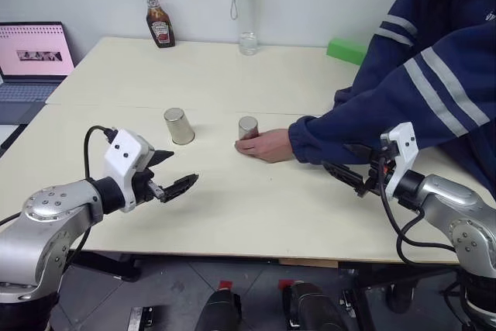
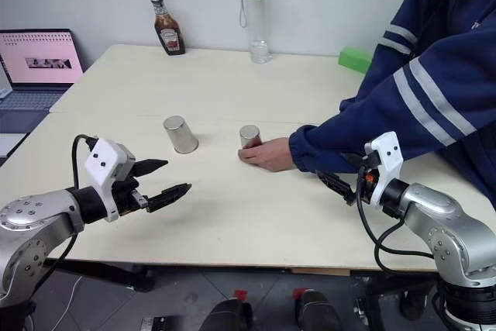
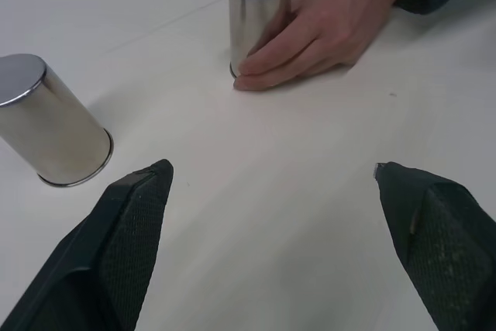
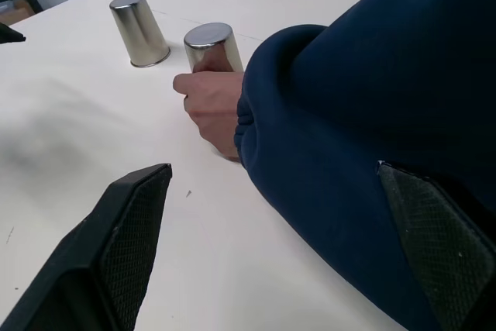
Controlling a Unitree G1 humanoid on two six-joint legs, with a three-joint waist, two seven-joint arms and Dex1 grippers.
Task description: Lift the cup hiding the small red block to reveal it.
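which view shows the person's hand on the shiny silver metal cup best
The left wrist view: the person's hand wraps the upside-down shiny silver metal cup, fingers clear. Both eye views show it farther off; the right wrist view shows the hand partly behind the sleeve.

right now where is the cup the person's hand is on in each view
Left eye view: the cup stands mid-table, right of the free cup.
Right eye view: same place.
Left wrist view: beyond the open fingers.
Right wrist view: behind the knuckles.
Shared landmark: the person's hand.

Two shiny silver cups stand upside down mid-table: one (image 1: 179, 125) alone, the other (image 1: 248, 127) touching a person's hand (image 1: 267, 145).
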